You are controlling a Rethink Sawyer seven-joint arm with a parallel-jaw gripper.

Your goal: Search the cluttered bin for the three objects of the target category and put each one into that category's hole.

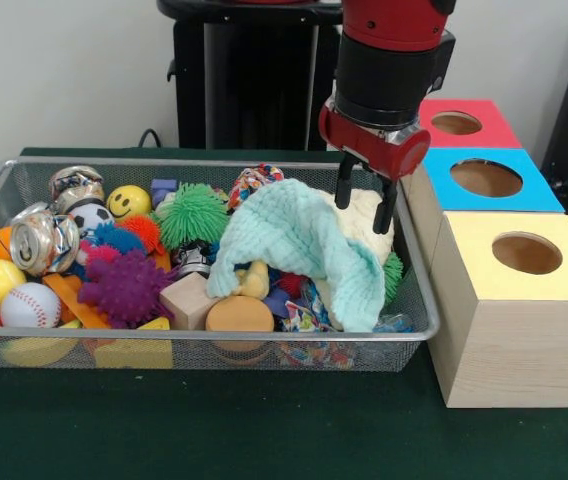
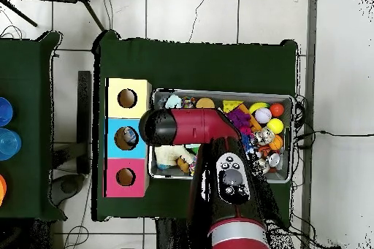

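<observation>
My gripper hangs open over the right end of the wire bin, its two black fingertips just above a cream cloth. Nothing is between the fingers. A mint green cloth is draped over the clutter just left of the gripper. To the right of the bin stand three boxes, each with a round hole: yellow top, blue top, red top. In the overhead view the arm's end covers the gripper, by the blue box.
The bin's left half holds crushed cans, a baseball, a yellow smiley ball, a purple spiky toy, a green spiky toy, a wooden block and a wooden disc. Green cloth covers the table.
</observation>
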